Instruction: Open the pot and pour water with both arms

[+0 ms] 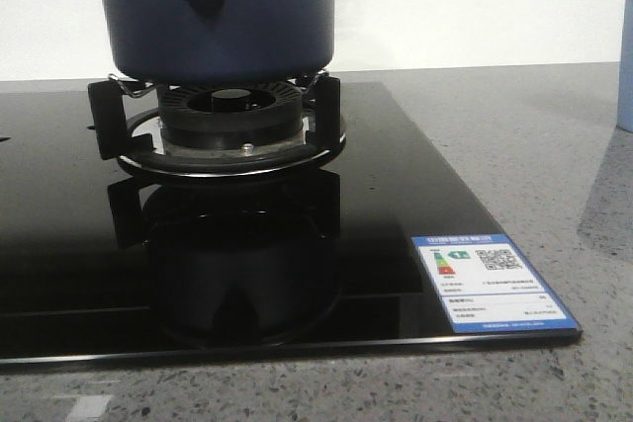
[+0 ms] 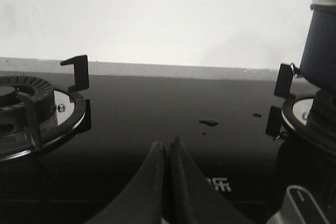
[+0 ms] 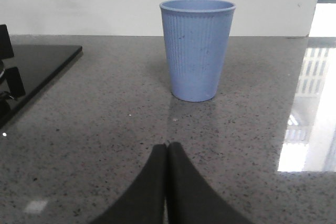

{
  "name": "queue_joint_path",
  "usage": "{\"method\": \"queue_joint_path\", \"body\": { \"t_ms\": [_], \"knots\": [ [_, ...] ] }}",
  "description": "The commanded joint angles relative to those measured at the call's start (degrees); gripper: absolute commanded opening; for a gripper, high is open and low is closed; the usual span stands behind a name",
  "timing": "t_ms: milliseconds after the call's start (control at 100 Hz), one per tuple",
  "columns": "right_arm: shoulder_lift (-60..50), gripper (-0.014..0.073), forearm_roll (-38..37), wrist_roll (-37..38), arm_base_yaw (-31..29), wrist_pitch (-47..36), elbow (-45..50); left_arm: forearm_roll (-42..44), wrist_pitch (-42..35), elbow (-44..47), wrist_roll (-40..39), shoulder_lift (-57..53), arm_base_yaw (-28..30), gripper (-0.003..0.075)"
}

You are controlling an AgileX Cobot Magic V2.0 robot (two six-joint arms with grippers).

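Note:
The dark navy-blue pot [image 1: 223, 17] rests on the burner stand [image 1: 227, 130] of the black glass hob [image 1: 396, 214], its handle stub with a round hole facing the front camera. Its top is cut off in the front view. In the left wrist view the pot [image 2: 321, 45] shows at the edge, off to one side of my left gripper [image 2: 168, 146], which is shut and empty low over the hob glass. My right gripper [image 3: 168, 147] is shut and empty over the grey counter, short of a pale blue cup [image 3: 197, 48]. Neither gripper appears in the front view.
A second burner [image 2: 31, 108] sits on the other side of the left gripper. Small water drops [image 2: 208, 123] lie on the glass. The blue cup's edge [image 1: 625, 76] shows at the right of the counter. A label sticker [image 1: 492, 282] marks the hob's front right corner.

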Motion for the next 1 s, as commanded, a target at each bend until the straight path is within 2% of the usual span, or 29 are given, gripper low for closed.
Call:
{"method": "queue_joint_path", "body": {
  "t_ms": [0,280,450,550,750,990],
  "knots": [
    [-1.10,-0.0061,4.66,-0.56,-0.20,-5.60,1.46,-2.27,-6.09,0.60,-0.47,-1.68,0.07,-0.0020],
    [-1.10,-0.0061,15.87,-0.56,-0.20,-7.85,1.46,-11.05,-6.09,0.60,-0.47,-1.68,0.07,-0.0020],
    [-1.10,-0.0061,28.41,-0.56,-0.20,-7.85,1.36,-21.85,-6.34,0.60,-0.47,-1.68,0.07,-0.0020],
    [-1.10,-0.0061,28.86,-0.56,-0.20,-7.29,0.72,-25.67,-6.34,0.22,-0.47,-1.68,0.07,-0.0020],
    [-0.53,-0.0050,28.53,-0.88,-0.20,-2.23,-7.17,-24.12,-3.17,-7.10,0.94,-0.62,0.07,-0.0020],
    [11.47,-0.0050,23.05,-7.02,-0.20,6.21,-20.45,-21.06,9.66,-24.08,12.85,10.66,0.07,-0.0020]
  ]
}}
